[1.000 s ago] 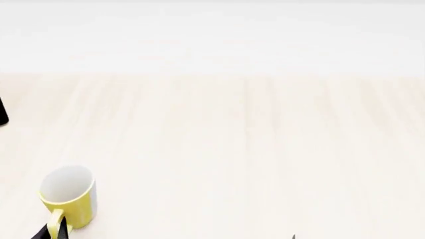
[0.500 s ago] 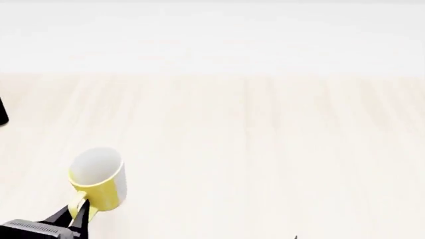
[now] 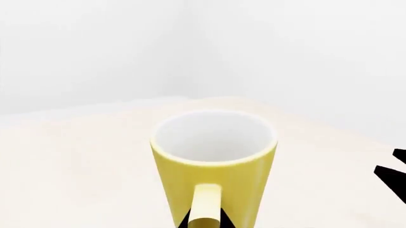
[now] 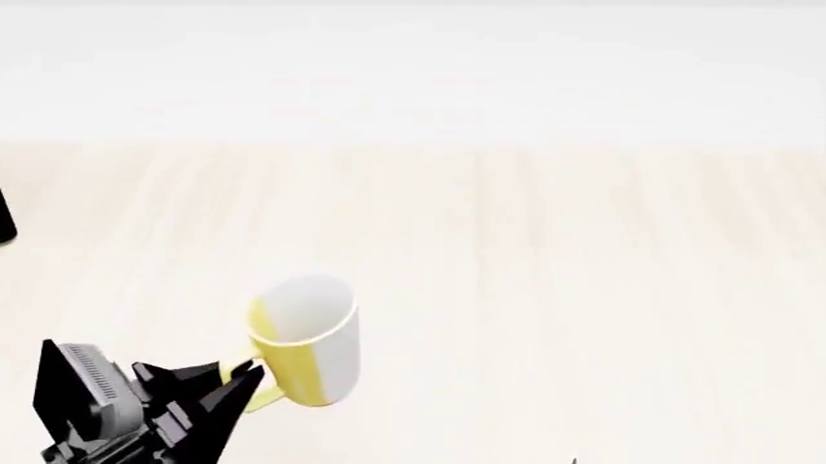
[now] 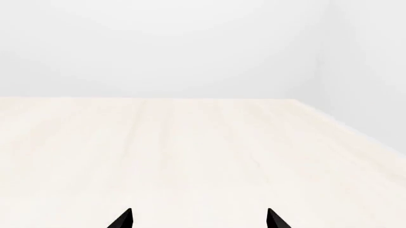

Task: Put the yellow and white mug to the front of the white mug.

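Note:
The yellow and white mug (image 4: 308, 338) is near the front left of the pale wooden table (image 4: 543, 271), tilted, its open mouth up. My left gripper (image 4: 246, 379) is shut on its yellow handle (image 4: 262, 384). In the left wrist view the mug (image 3: 214, 161) fills the middle, and the black fingers (image 3: 185, 222) clamp the handle (image 3: 206, 206) from both sides. My right gripper (image 5: 198, 219) is open and empty over bare table; only its two black tips show. The white mug is out of view.
A dark object (image 4: 6, 217) shows at the left edge of the head view. A black shape (image 3: 393, 173) shows at the edge of the left wrist view. White walls (image 5: 190, 42) stand behind the table's far edge.
My left gripper has carried the yellow and white mug to the right and a little up, and the mug has tilted. More of the left arm now shows. The right arm has not moved.

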Motion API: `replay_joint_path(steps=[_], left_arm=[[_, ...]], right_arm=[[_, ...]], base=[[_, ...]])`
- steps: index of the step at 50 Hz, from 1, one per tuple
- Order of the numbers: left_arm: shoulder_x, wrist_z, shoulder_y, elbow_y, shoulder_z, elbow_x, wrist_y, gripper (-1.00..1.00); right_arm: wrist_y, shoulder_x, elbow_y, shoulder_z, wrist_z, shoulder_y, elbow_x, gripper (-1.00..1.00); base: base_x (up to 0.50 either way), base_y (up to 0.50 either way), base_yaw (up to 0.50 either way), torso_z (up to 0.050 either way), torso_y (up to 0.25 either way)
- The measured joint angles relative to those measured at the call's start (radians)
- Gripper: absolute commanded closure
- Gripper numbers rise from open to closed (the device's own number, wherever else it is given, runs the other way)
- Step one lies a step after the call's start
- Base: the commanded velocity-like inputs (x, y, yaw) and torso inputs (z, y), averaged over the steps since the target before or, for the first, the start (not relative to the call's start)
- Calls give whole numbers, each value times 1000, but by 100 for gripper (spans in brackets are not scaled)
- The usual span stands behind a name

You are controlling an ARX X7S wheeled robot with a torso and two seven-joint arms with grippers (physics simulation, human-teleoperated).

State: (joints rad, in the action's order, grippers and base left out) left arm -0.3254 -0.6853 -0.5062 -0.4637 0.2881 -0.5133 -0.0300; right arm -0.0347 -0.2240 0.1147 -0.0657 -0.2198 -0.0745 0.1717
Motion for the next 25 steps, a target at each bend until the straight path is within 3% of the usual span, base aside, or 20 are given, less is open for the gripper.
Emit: replay_joint_path(steps=[10, 25], left_arm=[[-3, -87, -21, -9, 32, -19, -8, 100], [2, -122, -20, -1, 74, 1, 5, 100]], right_arm=[[1, -5, 2, -4, -3, -1, 4, -100], [1, -12, 12, -6, -10, -6, 12, -100]], base=[[0, 0, 0, 0, 0], [0, 0, 0, 0, 0]])
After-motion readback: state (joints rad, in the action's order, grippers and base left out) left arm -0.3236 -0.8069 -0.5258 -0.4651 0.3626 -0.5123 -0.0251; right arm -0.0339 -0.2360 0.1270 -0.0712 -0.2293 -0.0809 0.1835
